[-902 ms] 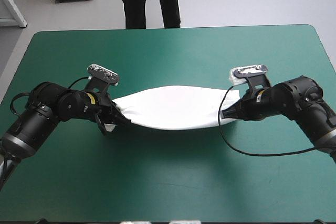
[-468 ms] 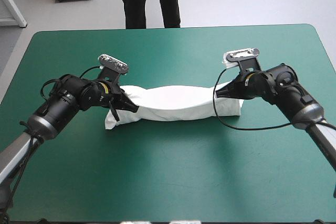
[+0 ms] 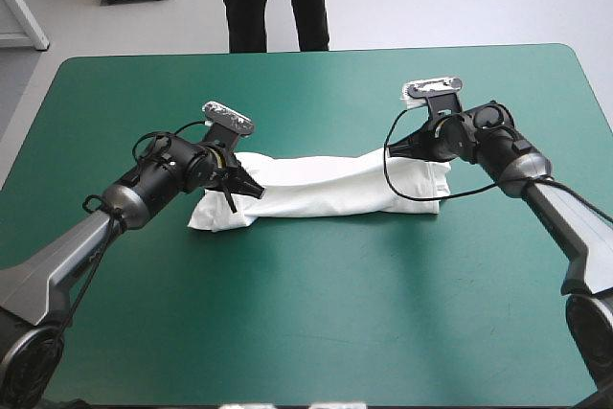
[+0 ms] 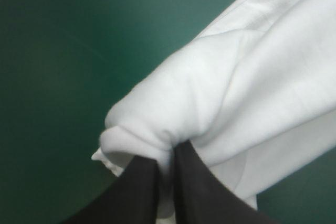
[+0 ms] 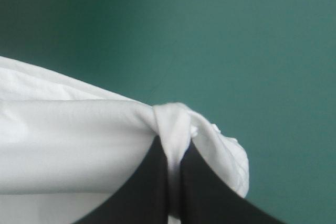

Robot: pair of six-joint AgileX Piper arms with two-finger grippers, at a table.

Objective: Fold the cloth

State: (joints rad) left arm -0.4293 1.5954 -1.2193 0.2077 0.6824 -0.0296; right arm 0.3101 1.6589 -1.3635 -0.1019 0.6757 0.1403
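1. T-shirt (image 3: 326,189) lies across the middle of the table (image 3: 287,323), 9 to 3 o'clock;
2. left gripper (image 3: 255,189) clamps its 9 o'clock end, right gripper (image 3: 397,151) its 3 o'clock end;
3. light, limp, probably sags; grip the ends

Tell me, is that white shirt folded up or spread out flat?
Folded, not spread: the T-shirt is a long narrow band across the teal-green table, the left gripper and right gripper each pinching one end.

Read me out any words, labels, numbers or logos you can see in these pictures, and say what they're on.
No readable text in any view: the T-shirt is plain white, the teal-green cover carries no print, and the left gripper and right gripper show no lettering.
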